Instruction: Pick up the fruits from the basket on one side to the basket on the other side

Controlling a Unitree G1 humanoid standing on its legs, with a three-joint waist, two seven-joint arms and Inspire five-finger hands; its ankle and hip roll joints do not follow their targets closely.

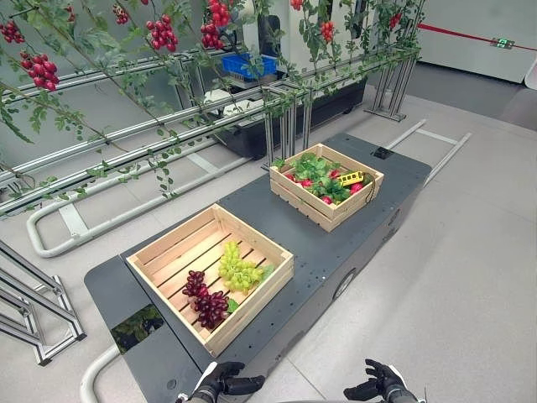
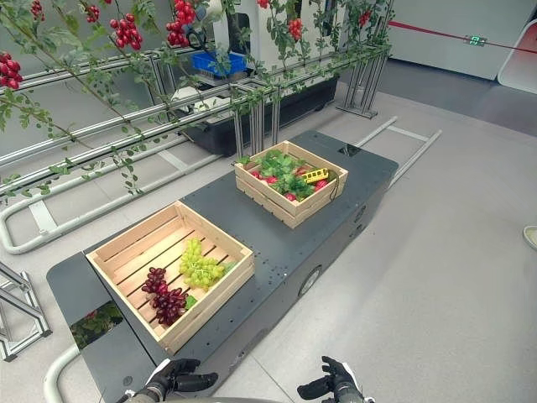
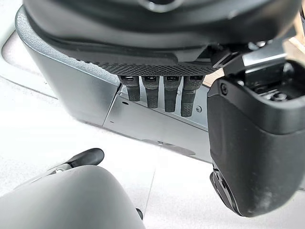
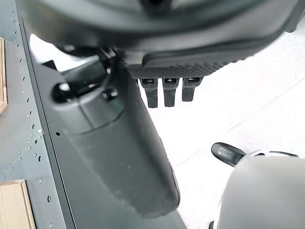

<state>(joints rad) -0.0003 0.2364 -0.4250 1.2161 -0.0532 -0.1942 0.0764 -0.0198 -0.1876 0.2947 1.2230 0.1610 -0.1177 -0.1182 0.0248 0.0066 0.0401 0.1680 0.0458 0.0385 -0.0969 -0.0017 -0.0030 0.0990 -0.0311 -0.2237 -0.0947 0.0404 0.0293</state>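
left eye view: a dark grey platform [image 1: 336,243] carries two wooden slatted crates. the near crate [image 1: 211,273] sits toward 8 o'clock of the platform and holds a bunch of green grapes [image 1: 239,270] with a bunch of dark red grapes [image 1: 205,299] just beside it at its 7 o'clock. the far crate [image 1: 325,184] lies toward 1 o'clock from the near one, well apart, and is packed with green leaves [image 1: 315,170], red fruits [image 1: 356,188] and a small yellow item [image 1: 351,177]. behind, at 11 o'clock, metal rails [image 1: 126,134] run under vines with red berry clusters [image 1: 162,34], and a blue bin [image 1: 247,65] stands further back. the left hand [image 1: 225,381] shows at 6 o'clock, the right hand [image 1: 379,383] at 5 o'clock, both low and holding nothing.

right eye view: same layout; both hands hang off the platform's near edge, apart from the crates.

left wrist view: the left hand's fingers [image 3: 152,93] are loosely bent, side by side, empty, with the thumb standing apart, before the platform's side wall.

right wrist view: the right hand's fingers [image 4: 164,93] are loosely bent in a row, empty, over pale floor [image 4: 248,95].
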